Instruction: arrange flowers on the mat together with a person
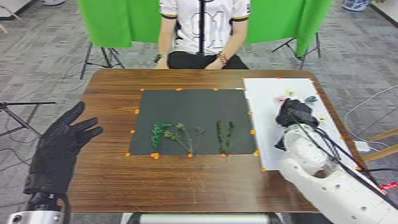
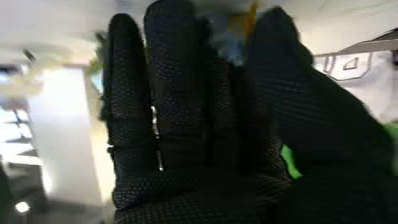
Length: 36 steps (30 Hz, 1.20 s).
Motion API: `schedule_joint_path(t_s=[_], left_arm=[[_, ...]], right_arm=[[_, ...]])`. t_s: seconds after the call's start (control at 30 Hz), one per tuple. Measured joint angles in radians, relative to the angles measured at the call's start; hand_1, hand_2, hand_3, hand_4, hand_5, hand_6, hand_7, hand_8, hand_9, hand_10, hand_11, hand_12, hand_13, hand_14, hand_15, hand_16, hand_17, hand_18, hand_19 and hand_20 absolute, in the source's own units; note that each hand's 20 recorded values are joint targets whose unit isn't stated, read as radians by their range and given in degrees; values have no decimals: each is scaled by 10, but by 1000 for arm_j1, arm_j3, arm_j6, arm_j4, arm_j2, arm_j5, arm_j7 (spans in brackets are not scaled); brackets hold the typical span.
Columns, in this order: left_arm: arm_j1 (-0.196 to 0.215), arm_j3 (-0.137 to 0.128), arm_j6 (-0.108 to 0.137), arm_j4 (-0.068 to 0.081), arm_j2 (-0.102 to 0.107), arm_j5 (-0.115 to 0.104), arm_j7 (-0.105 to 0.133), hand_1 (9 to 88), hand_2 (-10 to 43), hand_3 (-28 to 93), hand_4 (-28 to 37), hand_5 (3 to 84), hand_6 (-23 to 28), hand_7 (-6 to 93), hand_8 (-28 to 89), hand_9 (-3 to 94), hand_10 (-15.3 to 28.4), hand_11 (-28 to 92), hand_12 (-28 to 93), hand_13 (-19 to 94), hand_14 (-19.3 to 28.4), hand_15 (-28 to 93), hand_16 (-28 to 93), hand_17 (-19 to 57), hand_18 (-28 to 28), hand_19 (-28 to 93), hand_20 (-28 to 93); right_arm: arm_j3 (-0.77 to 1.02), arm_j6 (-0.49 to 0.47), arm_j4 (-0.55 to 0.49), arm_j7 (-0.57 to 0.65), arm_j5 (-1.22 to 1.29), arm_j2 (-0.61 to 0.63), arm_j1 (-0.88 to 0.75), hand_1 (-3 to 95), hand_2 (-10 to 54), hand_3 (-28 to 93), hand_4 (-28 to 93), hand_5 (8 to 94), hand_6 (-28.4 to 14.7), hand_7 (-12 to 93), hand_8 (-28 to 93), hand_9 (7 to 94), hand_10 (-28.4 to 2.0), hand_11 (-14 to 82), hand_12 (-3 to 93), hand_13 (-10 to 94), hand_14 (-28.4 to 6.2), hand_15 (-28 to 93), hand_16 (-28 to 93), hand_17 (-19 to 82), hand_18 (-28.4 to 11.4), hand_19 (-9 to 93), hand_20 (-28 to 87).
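Nearest, well to the left of the working hand, the black-gloved left hand is held beside the mat, its fingers straight and its thumb apart from them. Between the two hands lies a dark grey rectangular mat. On its near part, left of the right hand, are a curly green sprig, a thin branching green stem and a pair of long dark green leaves, set side by side.

The black-gloved right hand is over a white rectangular sheet. Its fingers are long and straight, close together, with the thumb facing them. Just beyond the hand are a small pink flower and a dusky blue-grey flower; I cannot tell whether the hand touches either.

The greenery seems placed, so the step in hand is likely picking a bloom. The next move calls for closing thumb and fingers gently on one flower, then carrying it left, above the stems.
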Motion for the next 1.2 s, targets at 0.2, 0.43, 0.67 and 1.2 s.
schedule_joint_path(t_s=[0.2,0.43,0.67,1.2], left_arm=[[0,0,0,0,4,-1,3,197,16,787,-283,305,46,155,-111,331,186,241,108,228,261,506,-88,-117,220,445,129],[0,-4,0,-1,10,0,5,200,15,786,-283,306,46,155,-110,332,187,241,108,228,262,506,-88,-114,222,456,135],[8,-28,-2,-18,29,2,26,200,13,782,-283,305,45,154,-110,333,186,242,109,230,262,506,-88,-111,223,464,143],[-121,-62,-19,-9,57,-5,16,202,10,783,-283,308,45,159,-112,338,187,246,111,241,265,514,-87,-105,225,470,154]], right_arm=[[-44,92,17,1,-21,8,7,670,-95,567,-282,833,35,240,29,913,-57,115,362,852,6,404,312,571,-96,855,-199],[-35,205,2,1,-56,9,-30,658,-95,602,-283,837,31,242,36,921,-50,118,375,856,5,420,310,568,-105,883,-206],[-55,290,-159,-72,-35,17,-40,647,-95,621,-283,824,25,257,39,916,-51,124,386,844,3,439,314,527,-120,918,-192],[-389,126,-9,-410,81,-341,269,627,-95,641,-282,786,40,302,14,895,-43,149,396,832,1,475,306,482,-128,931,-132]])
